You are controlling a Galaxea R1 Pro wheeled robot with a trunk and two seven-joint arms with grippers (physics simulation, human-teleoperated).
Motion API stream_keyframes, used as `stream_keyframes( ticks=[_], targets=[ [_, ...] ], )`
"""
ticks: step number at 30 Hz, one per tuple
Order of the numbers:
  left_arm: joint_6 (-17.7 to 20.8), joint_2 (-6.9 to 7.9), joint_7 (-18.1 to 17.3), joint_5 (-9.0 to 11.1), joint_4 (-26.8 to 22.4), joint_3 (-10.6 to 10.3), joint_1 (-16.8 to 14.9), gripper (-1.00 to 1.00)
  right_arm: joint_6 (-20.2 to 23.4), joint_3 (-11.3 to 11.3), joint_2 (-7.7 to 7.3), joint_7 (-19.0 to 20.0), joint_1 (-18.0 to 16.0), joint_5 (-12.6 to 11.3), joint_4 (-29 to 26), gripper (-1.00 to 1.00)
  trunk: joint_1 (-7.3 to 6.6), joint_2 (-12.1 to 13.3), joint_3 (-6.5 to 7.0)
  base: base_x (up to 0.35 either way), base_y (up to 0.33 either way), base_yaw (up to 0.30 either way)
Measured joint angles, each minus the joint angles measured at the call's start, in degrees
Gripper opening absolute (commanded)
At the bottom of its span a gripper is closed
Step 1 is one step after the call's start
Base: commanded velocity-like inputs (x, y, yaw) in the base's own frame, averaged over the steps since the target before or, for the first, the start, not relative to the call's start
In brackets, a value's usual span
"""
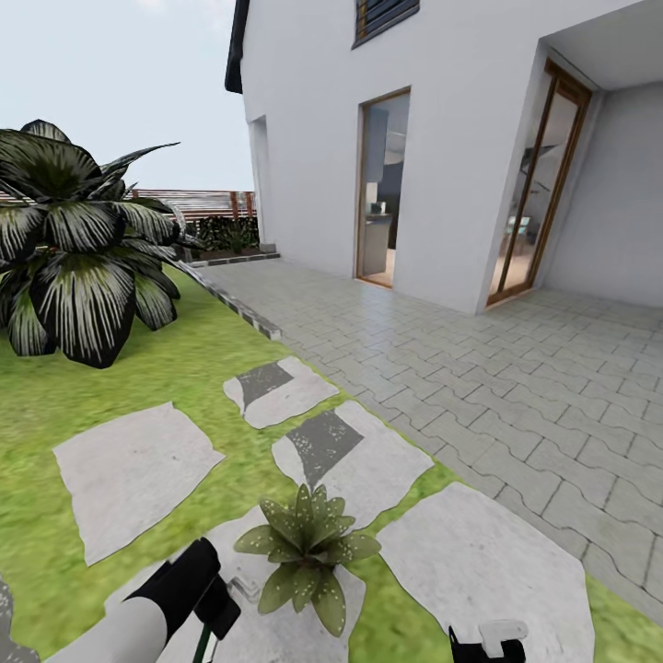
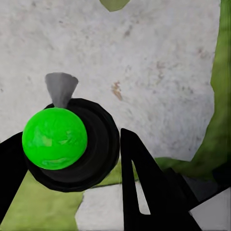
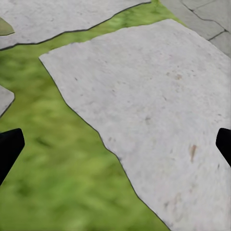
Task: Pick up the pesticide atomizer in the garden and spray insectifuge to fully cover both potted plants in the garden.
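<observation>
One potted plant [image 1: 308,548], a small rosette of pointed green leaves, stands on a pale stepping stone [image 1: 368,479] in the garden lawn, just in front of me. My left gripper [image 1: 214,615] hangs close to its left, shut on the pesticide atomizer [image 1: 204,645]. The left wrist view looks down on the atomizer [image 2: 54,138]: a bright green round top in a black ring with a grey nozzle, held between the black fingers [image 2: 144,192] over stone and grass. My right gripper [image 1: 488,646] is low at the right, open, its fingertips [image 3: 8,149] wide apart above a stepping stone [image 3: 144,96].
A big dark plant with striped broad leaves [image 1: 74,249] stands at the left on the lawn. Several stepping stones [image 1: 133,470] lie ahead. A grey paved patio [image 1: 516,387] and the white house with glass doors [image 1: 382,189] lie to the right. A brown slatted fence [image 1: 207,201] closes the back.
</observation>
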Motion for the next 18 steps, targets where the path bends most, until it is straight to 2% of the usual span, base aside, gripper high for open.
stream_keyframes(
  ticks=[7,18],
  targets=[
    [-0.05,-0.92,-0.42,-0.09,-0.12,0.0,0.16,-1.0,0.0,0.0,0.0,0.0,0.0,0.0,0.0,1.0,0.0,0.0,0.0,0.0,0.0,0.0],
    [0.11,-0.54,0.01,-0.43,-3.73,-0.35,0.13,-1.0,0.0,0.0,0.0,0.0,0.0,0.0,-0.04,1.0,0.0,0.0,-0.34,0.0,0.0,0.0]
  ],
)
